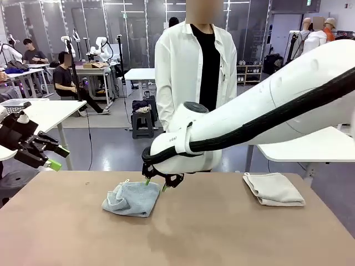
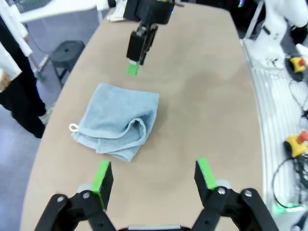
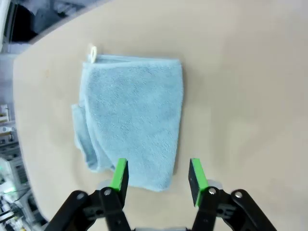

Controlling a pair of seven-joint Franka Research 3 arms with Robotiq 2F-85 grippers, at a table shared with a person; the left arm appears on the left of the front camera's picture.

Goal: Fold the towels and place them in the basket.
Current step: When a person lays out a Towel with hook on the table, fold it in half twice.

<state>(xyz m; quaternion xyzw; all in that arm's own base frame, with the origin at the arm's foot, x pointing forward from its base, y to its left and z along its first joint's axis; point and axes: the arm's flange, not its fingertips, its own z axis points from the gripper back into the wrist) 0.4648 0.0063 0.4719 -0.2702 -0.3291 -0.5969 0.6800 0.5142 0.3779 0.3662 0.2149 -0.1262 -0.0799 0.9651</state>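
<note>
A pale blue towel [image 1: 130,198] lies loosely folded on the table, left of centre, with a small loop tag [image 2: 73,127] at one corner. My right gripper [image 1: 156,184] hovers open just above its far edge. In the right wrist view the towel [image 3: 132,115] spreads out ahead of the gripper [image 3: 158,175], its near edge below the green pads, nothing gripped. My left gripper [image 1: 55,158] hangs open off the table's left end. Its own view has the gripper [image 2: 154,174] short of the towel [image 2: 118,125]. A folded beige towel [image 1: 273,188] rests at the right. The basket is on the white side table at the far left.
A person in a white shirt [image 1: 183,72] stands at the far side behind the table [image 1: 222,233]. The right arm [image 1: 260,116] reaches across from the right, above the beige towel. Bare tabletop spreads in front and between the two towels.
</note>
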